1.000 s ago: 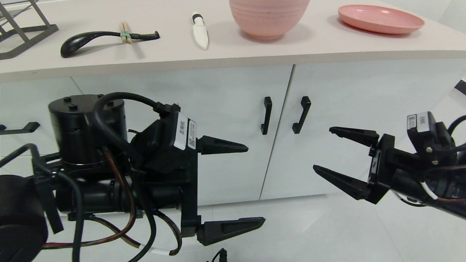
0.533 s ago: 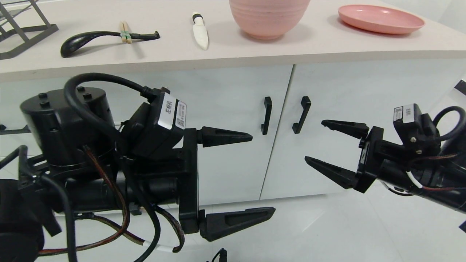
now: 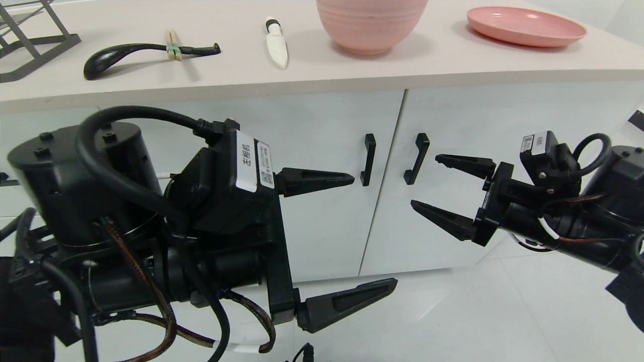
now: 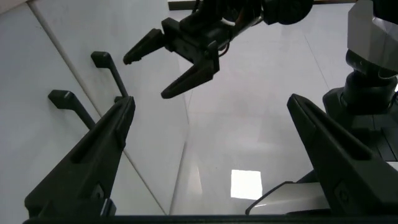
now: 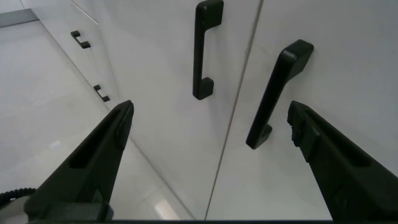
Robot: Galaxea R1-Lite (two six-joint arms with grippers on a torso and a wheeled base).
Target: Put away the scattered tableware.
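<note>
On the countertop (image 3: 226,75) lie a black ladle (image 3: 126,53), a pair of chopsticks (image 3: 173,44) across its handle, and a white knife (image 3: 276,42). A pink bowl (image 3: 370,22) and a pink plate (image 3: 526,25) stand further right. Both grippers hang below the counter edge, in front of the white cabinet doors. My left gripper (image 3: 373,232) is open and holds nothing. My right gripper (image 3: 425,181) is open too, with its tips close to the two black door handles (image 3: 416,158). The right wrist view shows those handles (image 5: 277,93) between its open fingers.
A dark wire dish rack (image 3: 30,35) stands at the counter's far left. The cabinet has two doors meeting at a seam between the handles (image 3: 368,158), and drawer pulls (image 5: 79,39) further along. A glossy white floor (image 3: 478,322) lies below.
Both arms have come nearer the cabinet. The right gripper has moved left toward the handles; the left gripper has shifted right. Both stayed open.
</note>
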